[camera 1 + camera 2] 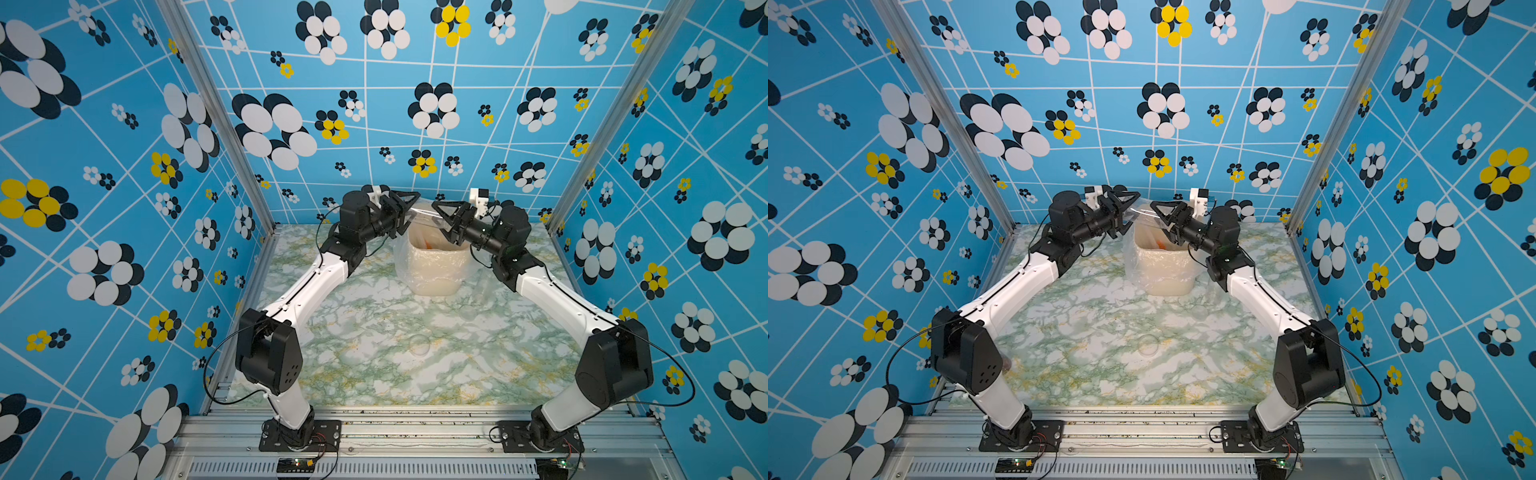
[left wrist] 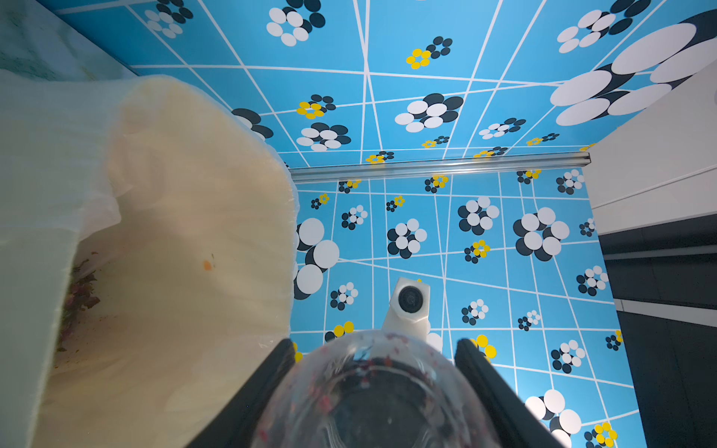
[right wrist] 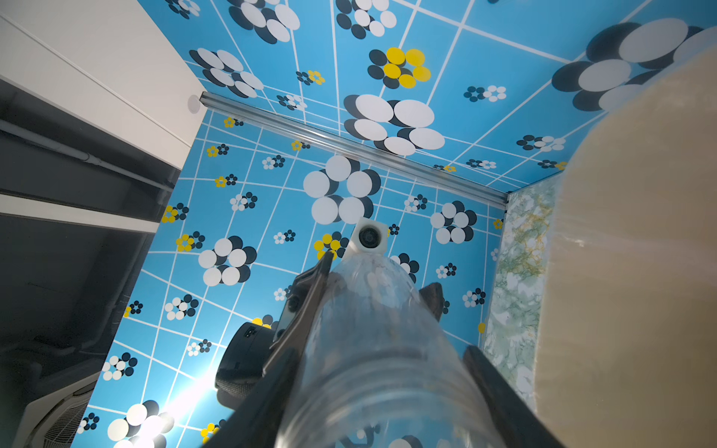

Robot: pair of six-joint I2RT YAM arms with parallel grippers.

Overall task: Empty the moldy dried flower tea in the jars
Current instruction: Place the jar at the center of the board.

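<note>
**Gripper state.** The left gripper (image 2: 374, 345) is part-open and clamps a clear jar (image 2: 372, 399) between its fingers. The right gripper (image 3: 380, 353) is part-open to much the same width. Its fingers lie against both sides of the same jar, at the end where ridged rings show in the wall. The jar lies roughly level, spanning the gap between the two grippers.

**Task items.** In both top views the jar sits high above the rear part of the bin (image 1: 436, 272). The dried flower tea (image 2: 79, 294) lies as reddish-brown bits at the bottom of the bin, inside the plastic liner (image 2: 50, 163). A few red specks cling to the inner wall of the jar. A clear round lid (image 1: 419, 345) lies flat on the bench (image 1: 365, 374), well apart from the bin.

**Edges and clearance.**
- The bin stands near the back wall (image 1: 415, 137), between the two forearms. The liner bulges out past the bin on the left-arm side.
- Both grippers work close to the back wall, with little room behind them.
- The left elbow (image 1: 270, 353) overhangs the left edge of the bench. The right elbow (image 1: 615, 361) overhangs the right edge, near the side wall.
- The middle and near part of the bench is open except for the lid.
</note>
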